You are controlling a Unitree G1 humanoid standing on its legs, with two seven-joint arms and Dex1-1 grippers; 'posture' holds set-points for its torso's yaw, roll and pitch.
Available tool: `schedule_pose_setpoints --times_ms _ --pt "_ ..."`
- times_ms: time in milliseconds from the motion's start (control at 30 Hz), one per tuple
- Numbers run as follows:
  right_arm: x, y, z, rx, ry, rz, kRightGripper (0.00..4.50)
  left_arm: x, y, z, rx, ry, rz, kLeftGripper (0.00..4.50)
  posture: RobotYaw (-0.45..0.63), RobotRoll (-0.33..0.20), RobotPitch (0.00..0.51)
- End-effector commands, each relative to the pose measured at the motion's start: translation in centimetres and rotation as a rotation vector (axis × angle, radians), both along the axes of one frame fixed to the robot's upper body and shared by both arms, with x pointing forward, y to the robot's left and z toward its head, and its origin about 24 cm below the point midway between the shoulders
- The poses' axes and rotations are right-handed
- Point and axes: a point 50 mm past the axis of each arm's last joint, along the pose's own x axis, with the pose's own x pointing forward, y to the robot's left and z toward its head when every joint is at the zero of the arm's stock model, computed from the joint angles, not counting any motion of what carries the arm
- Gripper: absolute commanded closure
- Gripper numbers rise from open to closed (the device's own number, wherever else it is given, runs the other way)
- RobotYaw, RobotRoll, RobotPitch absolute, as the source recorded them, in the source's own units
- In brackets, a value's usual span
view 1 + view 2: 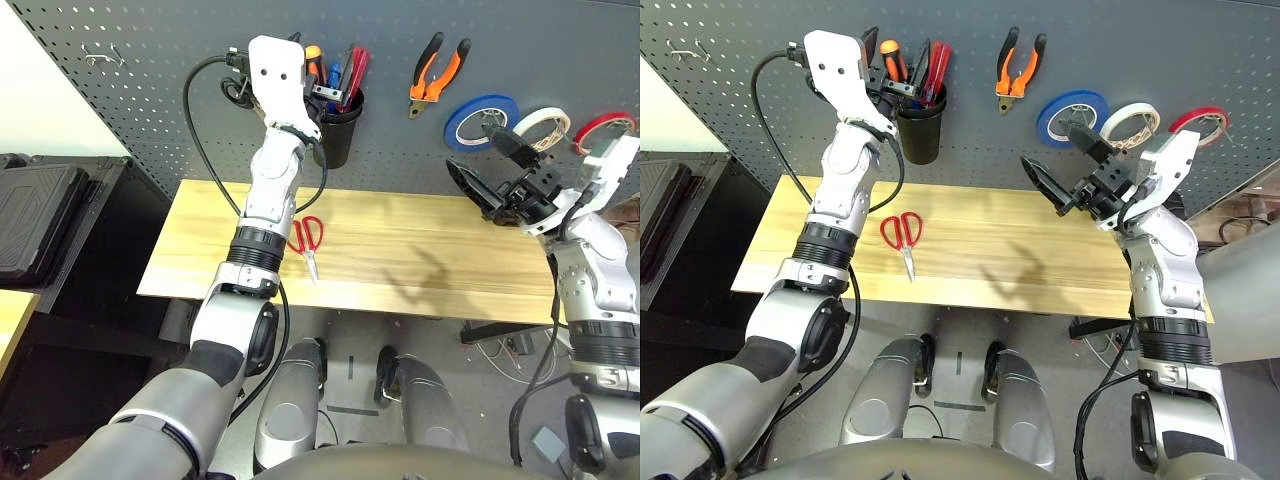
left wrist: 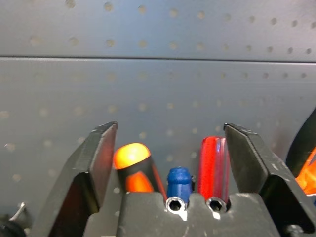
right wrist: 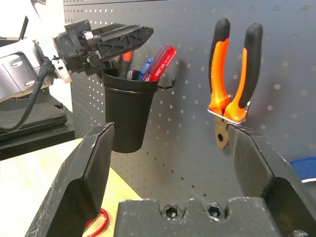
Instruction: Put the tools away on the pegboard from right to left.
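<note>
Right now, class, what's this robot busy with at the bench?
It is tidying tools onto the pegboard. The cream-white tape roll and the pliers already hang there, and the screwdriver stands in the black cup. The left gripper is at the cup's mouth, open, around the screwdriver's handle without clamping it. The right gripper is open and empty. The red-handled scissors lie on the table, not yet put away.

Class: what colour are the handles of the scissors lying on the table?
Red; the scissors show best in the right eye view.
</note>
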Motion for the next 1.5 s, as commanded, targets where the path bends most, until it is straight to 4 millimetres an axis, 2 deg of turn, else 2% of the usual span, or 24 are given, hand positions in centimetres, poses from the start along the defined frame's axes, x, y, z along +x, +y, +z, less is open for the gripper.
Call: schedule_pose_setpoints --times_ms 33,267,467,667,833,933,1000,1133,1233,1500 --pt "0.0 -0.1 -0.2 -0.012 -0.006 -0.005 0.0 -0.3 -0.3 -0.3 0.007 0.014 -0.023 0.03 0.17 0.0 0.164" --pt "-0.1 0.3 -0.4 -0.015 -0.004 0.014 0.0 -1.4 0.6 1.6 -0.041 -0.033 -0.034 0.03 0.17 0.0 0.166" --pt "-0.2 0.8 -0.8 -0.01 0.008 0.042 0.0 -3.5 2.8 4.1 -0.11 -0.07 0.001 0.03 0.19 0.0 0.177" --pt "-0.2 1.3 -1.1 -0.007 0.025 0.074 0.0 -6.1 5.2 3.4 -0.05 -0.044 0.068 0.03 0.22 0.0 0.189" --pt "-0.4 1.6 -1.6 -0.021 0.056 0.113 0.0 -8.1 6.3 1.1 -0.006 0.057 0.096 0.03 0.25 0.0 0.202" --pt "-0.5 1.7 -2.4 -0.064 0.115 0.125 0.0 -9.3 6.7 -1.2 0.05 0.164 0.118 0.03 0.26 0.0 0.206" --pt "-0.7 1.8 -3.5 -0.133 0.204 0.128 0.0 -9.8 7.1 -3.7 0.093 0.28 0.167 0.03 0.27 0.0 0.212" --pt "-1.1 1.9 -4.4 -0.182 0.266 0.14 0.0 -10.3 7.3 -6.3 0.099 0.397 0.198 0.03 0.27 0.0 0.215" --pt "-1.7 1.9 -5.9 -0.258 0.365 0.129 0.0 -10.5 7.4 -9.8 0.192 0.521 0.26 0.03 0.28 0.0 0.227" --pt "-2.4 1.9 -8.3 -0.36 0.48 0.105 0.0 -10.7 6.2 -13.5 0.239 0.728 0.274 0.03 0.29 0.0 0.26"
